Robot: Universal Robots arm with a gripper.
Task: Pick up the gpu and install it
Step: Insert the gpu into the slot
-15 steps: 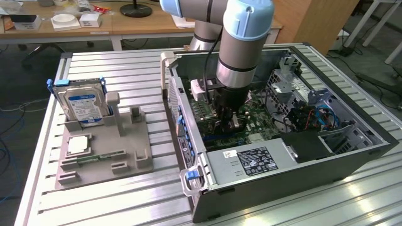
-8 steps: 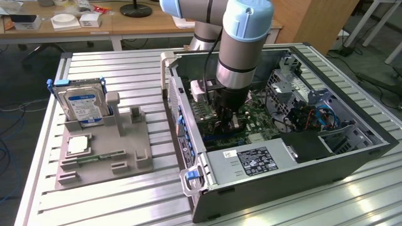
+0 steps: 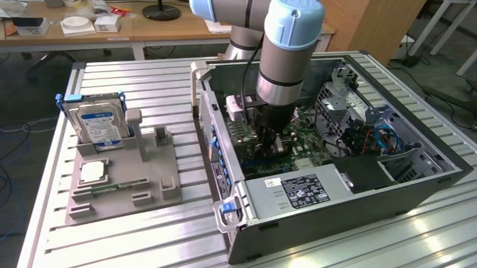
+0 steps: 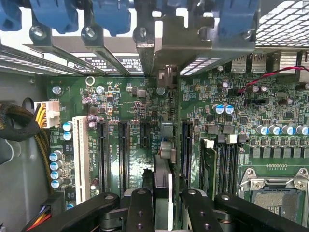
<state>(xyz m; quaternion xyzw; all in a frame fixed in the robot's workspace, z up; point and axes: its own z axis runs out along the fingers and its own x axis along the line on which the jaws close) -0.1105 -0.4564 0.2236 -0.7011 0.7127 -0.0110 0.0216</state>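
The gpu point(image 4: 163, 169) stands edge-on over the green motherboard point(image 4: 120, 96), a thin card running from my fingers toward the case's rear slot openings. Its silver end bracket point(image 4: 166, 46) sits among the metal slot covers there. My gripper point(image 4: 166, 212) is shut on the card, with a black finger point(image 4: 140, 212) on each side. In the exterior view the arm reaches straight down into the open computer case point(image 3: 417, 184), and the gripper point(image 3: 268, 142) is low over the board. I cannot tell whether the card's edge is seated in a slot.
Black expansion slots point(image 4: 123, 150) and the CPU socket point(image 4: 275, 193) flank the card. The power supply point(image 3: 298, 192) and drive cage with cables point(image 3: 372, 134) crowd the case. Outside, a grey fixture point(image 3: 123, 190) holds a hard drive point(image 3: 97, 123) and a memory stick point(image 3: 119, 185).
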